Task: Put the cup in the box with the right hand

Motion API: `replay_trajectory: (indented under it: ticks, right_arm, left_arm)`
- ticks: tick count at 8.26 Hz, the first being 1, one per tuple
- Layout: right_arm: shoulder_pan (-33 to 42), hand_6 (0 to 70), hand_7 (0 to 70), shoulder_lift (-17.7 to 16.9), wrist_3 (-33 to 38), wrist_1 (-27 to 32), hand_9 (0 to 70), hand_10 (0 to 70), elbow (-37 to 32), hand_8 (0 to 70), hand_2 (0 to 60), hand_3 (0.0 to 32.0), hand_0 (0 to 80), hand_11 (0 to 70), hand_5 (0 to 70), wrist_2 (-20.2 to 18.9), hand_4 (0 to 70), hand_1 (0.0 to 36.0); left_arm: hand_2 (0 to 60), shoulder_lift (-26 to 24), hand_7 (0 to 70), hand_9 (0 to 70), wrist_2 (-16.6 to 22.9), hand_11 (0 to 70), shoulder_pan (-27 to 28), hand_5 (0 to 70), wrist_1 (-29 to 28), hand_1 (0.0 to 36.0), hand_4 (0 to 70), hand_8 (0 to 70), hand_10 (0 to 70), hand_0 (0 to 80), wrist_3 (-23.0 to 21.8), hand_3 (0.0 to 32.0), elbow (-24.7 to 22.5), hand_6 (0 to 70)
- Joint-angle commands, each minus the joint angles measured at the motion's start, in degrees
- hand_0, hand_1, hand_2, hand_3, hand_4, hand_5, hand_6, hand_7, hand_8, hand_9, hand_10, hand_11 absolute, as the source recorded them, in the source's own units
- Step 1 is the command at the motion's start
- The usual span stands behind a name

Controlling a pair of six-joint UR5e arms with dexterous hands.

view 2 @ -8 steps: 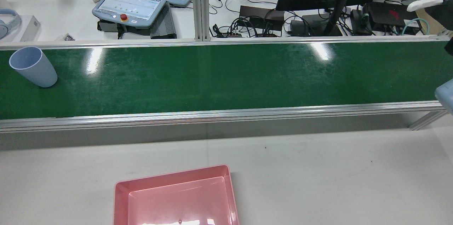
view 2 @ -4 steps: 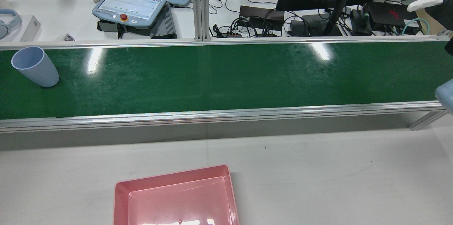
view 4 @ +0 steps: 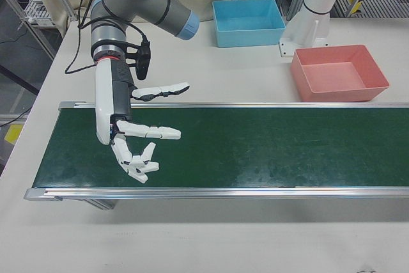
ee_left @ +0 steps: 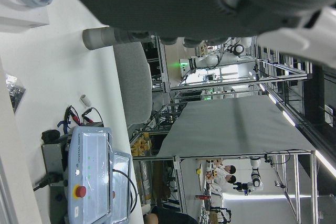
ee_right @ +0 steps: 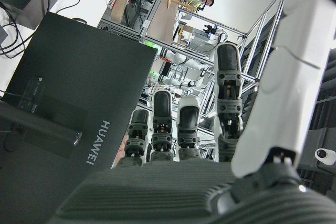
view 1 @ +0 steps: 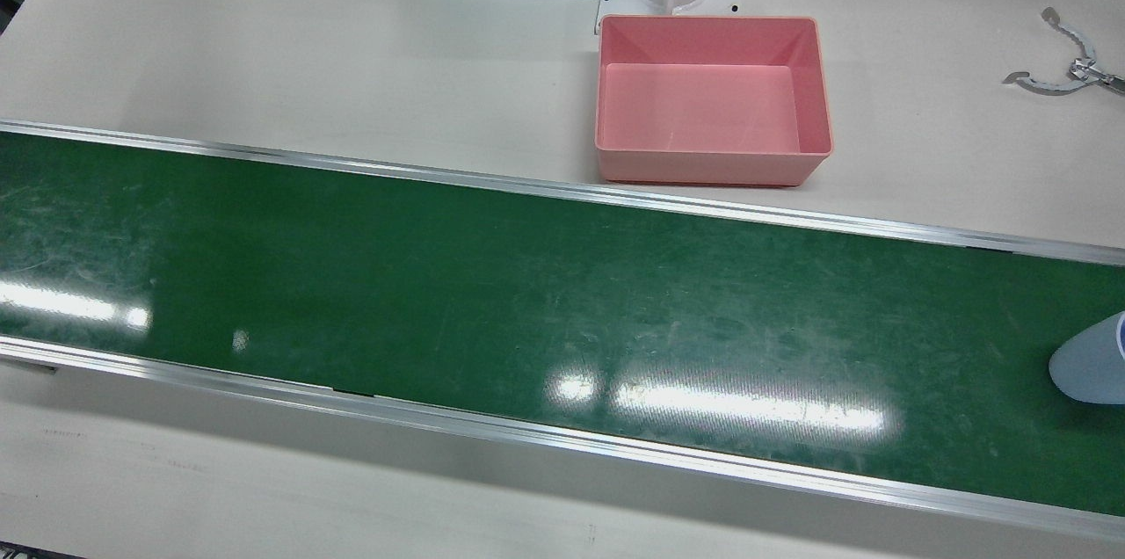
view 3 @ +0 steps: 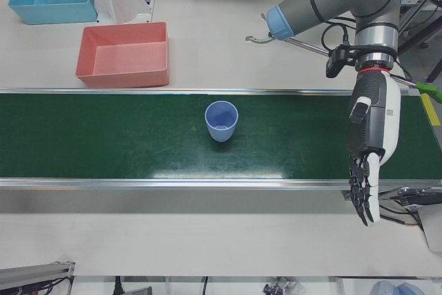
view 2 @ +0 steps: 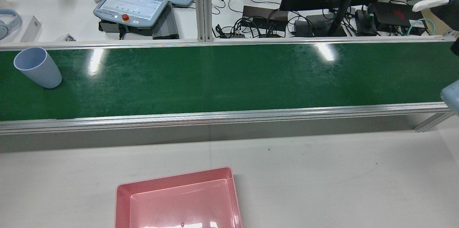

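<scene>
The cup (view 3: 222, 121) is a pale blue tumbler standing upright on the green belt (view 2: 229, 77), mouth up and empty, its long axis vertical and its wall tapering from a wide rim to a narrower base; in the rear view it sits at the far left end of the belt, well apart from the right hand (view 4: 137, 142), which hangs over the opposite end. It looks like thin, stiff plastic: light, smooth-sided and probably a bit slippery, more likely to tip or skid than to break. Given that taper, a sensible hold is around the wall in its upper half, fingers on one side and thumb on the other, squeezing only gently so the wall does not flex or the cup squirt downward out of the grasp. The right hand is empty, with its fingers spread apart and pointing out over the belt. The left hand (view 3: 369, 164) is held nearly level at its own end of the belt, fingers extended and holding nothing. The pink box (view 1: 714, 98) waits empty on the white table beside the belt, near its middle
</scene>
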Motion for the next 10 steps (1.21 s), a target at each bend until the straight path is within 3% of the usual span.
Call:
replay_trajectory:
  ticks: [1,10]
  right_arm:
    - [0.0,21.1,70.0,0.0,0.0,0.0,40.0,13.8,0.0,18.6,0.0,0.0,56.2,21.2,6.6,0.0,51.2,10.6]
    - [0.0,20.4,70.0,0.1,0.0,-0.1,38.4,13.1,0.0,17.7,0.0,0.0,56.2,20.2,6.5,0.0,49.7,10.7]
  left_arm:
    - [0.0,0.0,0.0,0.0,0.0,0.0,0.0,0.0,0.0,0.0,0.0,0.0,0.0,0.0,0.0,0.0,0.0,0.0]
    - [0.0,0.0,0.0,0.0,0.0,0.0,0.0,0.0,-0.1,0.0,0.0,0.0,0.0,0.0,0.0,0.0,0.0,0.0]
